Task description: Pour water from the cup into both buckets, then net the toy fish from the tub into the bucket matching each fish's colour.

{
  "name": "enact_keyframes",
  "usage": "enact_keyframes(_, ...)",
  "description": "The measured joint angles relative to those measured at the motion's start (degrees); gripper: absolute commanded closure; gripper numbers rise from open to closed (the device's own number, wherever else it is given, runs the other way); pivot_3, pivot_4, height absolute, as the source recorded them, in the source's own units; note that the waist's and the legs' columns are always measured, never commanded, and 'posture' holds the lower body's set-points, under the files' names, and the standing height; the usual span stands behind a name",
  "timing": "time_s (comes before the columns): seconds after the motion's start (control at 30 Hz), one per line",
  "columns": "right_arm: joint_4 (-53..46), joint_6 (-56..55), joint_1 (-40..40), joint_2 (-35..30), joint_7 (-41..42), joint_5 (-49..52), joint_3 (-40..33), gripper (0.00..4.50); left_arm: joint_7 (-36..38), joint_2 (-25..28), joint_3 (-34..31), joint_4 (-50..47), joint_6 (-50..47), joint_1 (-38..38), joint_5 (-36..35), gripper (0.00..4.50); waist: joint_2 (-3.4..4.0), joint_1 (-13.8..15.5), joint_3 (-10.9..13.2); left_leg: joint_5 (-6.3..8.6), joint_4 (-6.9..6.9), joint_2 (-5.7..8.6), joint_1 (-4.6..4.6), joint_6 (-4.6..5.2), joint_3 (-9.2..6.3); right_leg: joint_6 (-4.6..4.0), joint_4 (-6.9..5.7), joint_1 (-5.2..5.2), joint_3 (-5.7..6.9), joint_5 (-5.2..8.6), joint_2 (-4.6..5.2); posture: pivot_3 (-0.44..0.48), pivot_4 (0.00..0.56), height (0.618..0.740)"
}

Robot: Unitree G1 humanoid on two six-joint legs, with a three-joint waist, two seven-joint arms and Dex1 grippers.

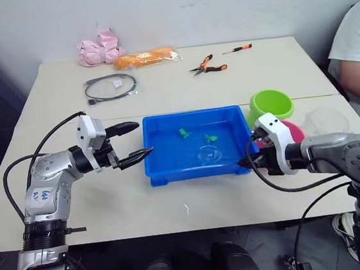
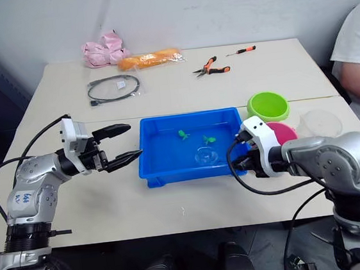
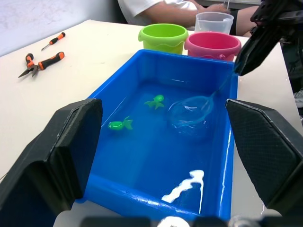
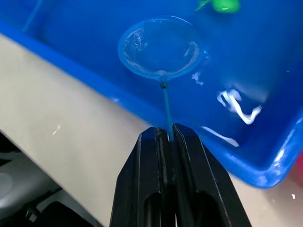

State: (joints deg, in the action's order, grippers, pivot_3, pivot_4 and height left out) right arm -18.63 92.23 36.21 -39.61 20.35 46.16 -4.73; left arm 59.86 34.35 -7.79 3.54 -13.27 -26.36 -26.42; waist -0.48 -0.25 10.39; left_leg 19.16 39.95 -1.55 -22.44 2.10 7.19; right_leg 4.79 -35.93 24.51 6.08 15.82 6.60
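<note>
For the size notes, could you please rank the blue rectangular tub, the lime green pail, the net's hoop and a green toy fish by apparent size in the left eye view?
Largest to smallest:
1. blue rectangular plastic tub
2. lime green round plastic pail
3. net's light blue mesh hoop
4. green toy fish

Both arms are silver-grey metal with rounded joint housings and white wrist blocks. Black cables loop from forearm to wrist. The left arm (image 1: 47, 184) carries blue handwritten marks. Each gripper has two black, tapered fingers (image 1: 122, 127).
</note>
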Motion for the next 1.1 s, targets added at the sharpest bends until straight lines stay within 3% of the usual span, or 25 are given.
enact_keyframes(0.27,4.6,-0.2,3.0,-0.8,-0.4,-3.0,4.4,4.5,-0.3,0.0,0.0,-0.6,-0.5,0.0,-0.1,0.06,0.0,0.0,0.0,0.01,-0.01,-0.01,-0.03,0.01,0.03,0.01,0.02,0.01,0.02,-0.01,-0.04,0.0,0.15,0.74)
enact_keyframes(0.4,5.0,-6.6,2.5,1.3,-1.1,-6.7,4.6,4.5,-0.5,0.0,0.1,-0.8,-0.5,0.0,-0.1,0.06,0.0,0.0,0.0,0.01,-0.02,-0.02,-0.03,0.01,0.06,0.02,0.01,0.05,0.04,-0.01,-0.07,0.0,0.15,0.74)
enact_keyframes(0.67,3.3,-22.4,-4.2,-0.2,0.4,-14.7,7.2,4.5,-1.5,-0.5,0.5,-1.1,-0.5,0.0,0.0,0.06,0.0,0.1,0.0,0.01,-0.07,0.01,-0.02,0.01,0.14,0.06,0.06,0.05,0.1,-0.03,-0.12,0.0,0.15,0.74)
enact_keyframes(0.77,1.7,-30.7,-7.7,2.5,0.8,-16.1,5.6,4.5,-1.6,-1.0,1.2,-1.1,-0.4,-0.5,0.0,0.06,0.0,0.1,0.0,0.0,-0.11,-0.04,0.01,0.0,0.15,0.06,0.07,0.05,0.1,-0.03,-0.16,0.0,0.15,0.74)
enact_keyframes(1.1,-2.9,-38.3,-13.9,-0.1,6.3,-17.2,2.8,4.5,-2.8,-1.7,1.3,-1.0,-0.4,-1.9,-0.1,0.06,0.0,0.2,0.0,0.01,-0.1,-0.03,0.02,0.01,0.17,0.06,0.08,0.04,0.08,-0.03,-0.14,0.0,0.15,0.74)
